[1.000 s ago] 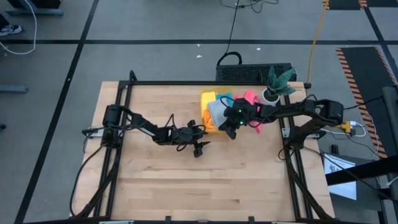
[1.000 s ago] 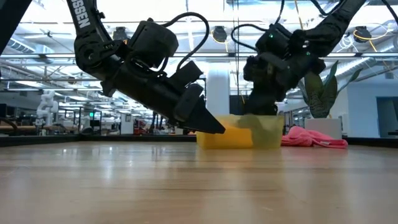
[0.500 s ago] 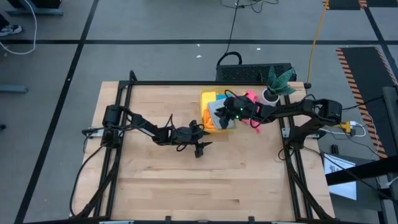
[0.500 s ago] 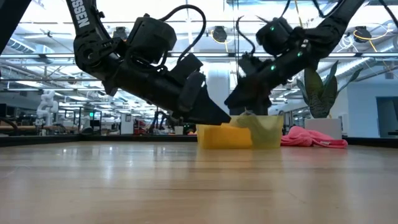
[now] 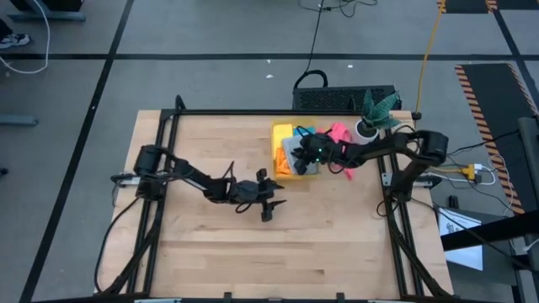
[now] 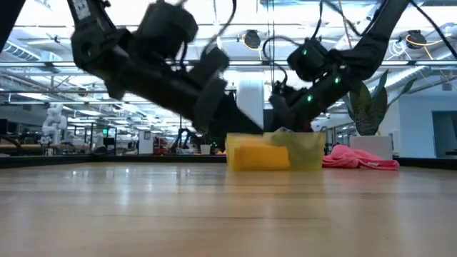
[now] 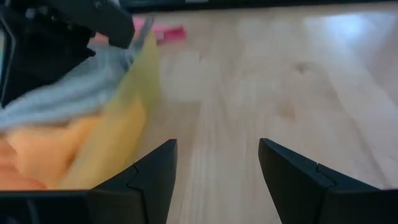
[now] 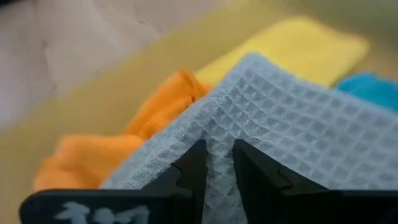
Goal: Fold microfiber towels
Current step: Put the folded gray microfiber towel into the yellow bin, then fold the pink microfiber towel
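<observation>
- The right gripper (image 8: 214,163) reaches into the yellow bin (image 5: 280,135) at the far side of the table (image 5: 202,252). Its fingers (image 8: 186,168) stand narrow, just over the grey towel (image 8: 280,130).
- The grey towel lies on top of the pile in the bin, directly under and in front of this gripper.
- The orange towel (image 8: 93,152) lies partly under the grey one.
- The yellow towel (image 8: 298,53) lies beyond the grey one, with the blue towel (image 8: 373,87) next to it.
- The pink towel (image 6: 357,158) lies on the table outside the bin, behind the right gripper, near the plant (image 5: 375,114).
- The left gripper (image 7: 214,165) hangs low over bare wood just beside the bin, its fingers wide apart and holding nothing.
</observation>
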Robot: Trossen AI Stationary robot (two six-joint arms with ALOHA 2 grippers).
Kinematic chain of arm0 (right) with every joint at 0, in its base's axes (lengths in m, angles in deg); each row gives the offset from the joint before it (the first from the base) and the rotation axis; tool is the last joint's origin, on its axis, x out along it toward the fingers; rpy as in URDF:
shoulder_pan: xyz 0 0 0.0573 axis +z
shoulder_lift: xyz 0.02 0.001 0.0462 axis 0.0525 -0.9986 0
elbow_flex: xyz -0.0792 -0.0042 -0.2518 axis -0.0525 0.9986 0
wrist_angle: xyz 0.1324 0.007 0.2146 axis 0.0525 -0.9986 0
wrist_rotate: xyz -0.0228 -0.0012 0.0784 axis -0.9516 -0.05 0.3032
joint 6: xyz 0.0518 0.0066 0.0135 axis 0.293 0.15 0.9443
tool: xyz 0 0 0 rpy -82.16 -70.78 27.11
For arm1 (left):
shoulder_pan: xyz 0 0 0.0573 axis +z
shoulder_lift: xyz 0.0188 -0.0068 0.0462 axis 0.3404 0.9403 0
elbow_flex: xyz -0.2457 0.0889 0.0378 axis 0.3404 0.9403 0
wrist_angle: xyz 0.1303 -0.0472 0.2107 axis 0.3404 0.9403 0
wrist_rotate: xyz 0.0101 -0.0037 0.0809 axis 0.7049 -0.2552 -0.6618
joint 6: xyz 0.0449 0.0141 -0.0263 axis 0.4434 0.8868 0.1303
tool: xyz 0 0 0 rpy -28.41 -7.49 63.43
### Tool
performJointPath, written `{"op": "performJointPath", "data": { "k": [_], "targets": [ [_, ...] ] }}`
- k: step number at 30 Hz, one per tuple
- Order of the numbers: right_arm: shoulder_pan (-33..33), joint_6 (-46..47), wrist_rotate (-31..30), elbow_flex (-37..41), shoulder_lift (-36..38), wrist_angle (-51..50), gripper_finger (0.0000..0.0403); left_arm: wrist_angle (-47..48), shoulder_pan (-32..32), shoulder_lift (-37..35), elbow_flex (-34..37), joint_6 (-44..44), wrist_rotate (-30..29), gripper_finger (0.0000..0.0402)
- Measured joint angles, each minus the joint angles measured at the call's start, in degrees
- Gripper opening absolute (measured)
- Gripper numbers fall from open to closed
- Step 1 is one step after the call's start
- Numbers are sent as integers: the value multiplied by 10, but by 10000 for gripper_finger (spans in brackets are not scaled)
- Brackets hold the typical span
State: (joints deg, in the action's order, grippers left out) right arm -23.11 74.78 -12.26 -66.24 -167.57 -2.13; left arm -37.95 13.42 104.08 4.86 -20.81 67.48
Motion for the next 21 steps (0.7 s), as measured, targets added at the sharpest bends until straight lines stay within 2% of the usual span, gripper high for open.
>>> {"op": "performJointPath", "data": {
  "k": [4, 8, 13, 17, 21],
  "targets": [
    [8, -30, 1, 0, 61, -15, 88, 48, -26, -46, -1, 21, -40, 227],
    [15, -34, 2, 0, 138, -65, 128, 119, -54, -106, -1, 24, -85, 227],
    [35, -30, -1, 1, 248, -217, 169, 209, -87, -163, -1, 20, -149, 227],
    [59, 53, -4, 54, 319, -307, 173, 249, -100, -180, -1, 11, -174, 227],
    [93, 159, -51, 148, 378, -366, 158, 251, -102, -180, -1, 7, -175, 227]
  ]
}}
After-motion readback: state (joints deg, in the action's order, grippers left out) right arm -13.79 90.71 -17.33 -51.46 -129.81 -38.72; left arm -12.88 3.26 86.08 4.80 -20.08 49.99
